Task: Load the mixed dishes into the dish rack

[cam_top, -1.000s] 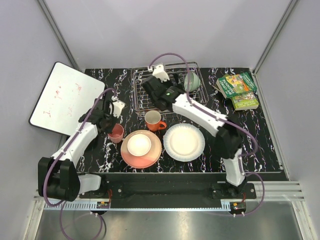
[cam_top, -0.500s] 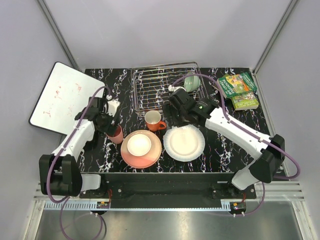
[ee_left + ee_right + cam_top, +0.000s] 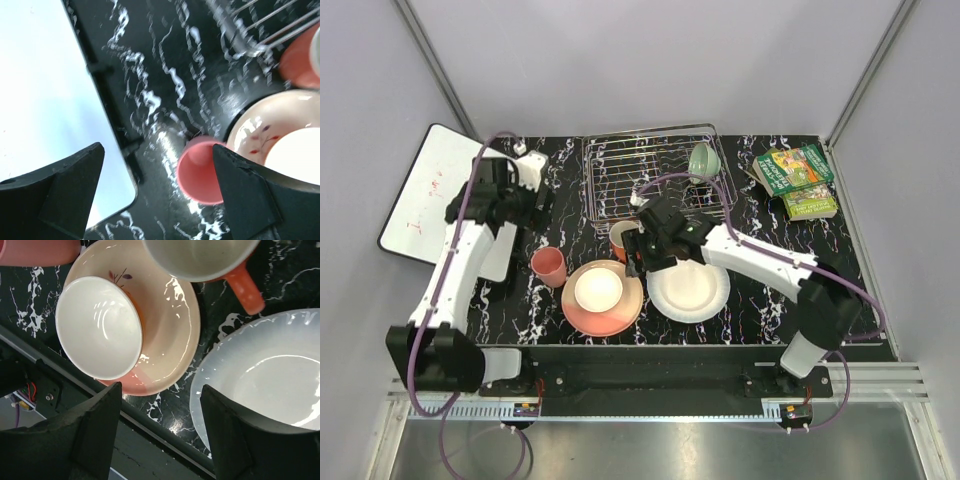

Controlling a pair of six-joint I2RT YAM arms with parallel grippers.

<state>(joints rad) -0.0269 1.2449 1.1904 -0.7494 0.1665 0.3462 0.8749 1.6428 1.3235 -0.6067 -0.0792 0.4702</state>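
Note:
The pink cup (image 3: 549, 265) (image 3: 200, 171) stands upright on the table, free of any grip. My left gripper (image 3: 525, 208) (image 3: 157, 195) hangs open and empty above it, near the whiteboard. The white bowl (image 3: 598, 289) (image 3: 97, 327) sits on the pink plate (image 3: 620, 318) (image 3: 170, 325), with the white plate (image 3: 692, 285) (image 3: 265, 375) to its right. The orange mug (image 3: 618, 238) (image 3: 200, 260) stands behind them. My right gripper (image 3: 638, 258) (image 3: 160, 430) hovers open over the gap between the plates, holding nothing. A pale green bowl (image 3: 704, 160) leans in the dish rack (image 3: 620, 180).
A whiteboard (image 3: 430, 195) (image 3: 45, 100) lies at the left, part of it over the table's edge. Green-covered books (image 3: 798, 178) lie at the back right. The table's front edge (image 3: 150, 432) runs just in front of the plates.
My left gripper opened, let go of the pink cup and rose back toward the whiteboard. My right arm swung from the rack down over the mug and plates, jaws narrowing somewhat.

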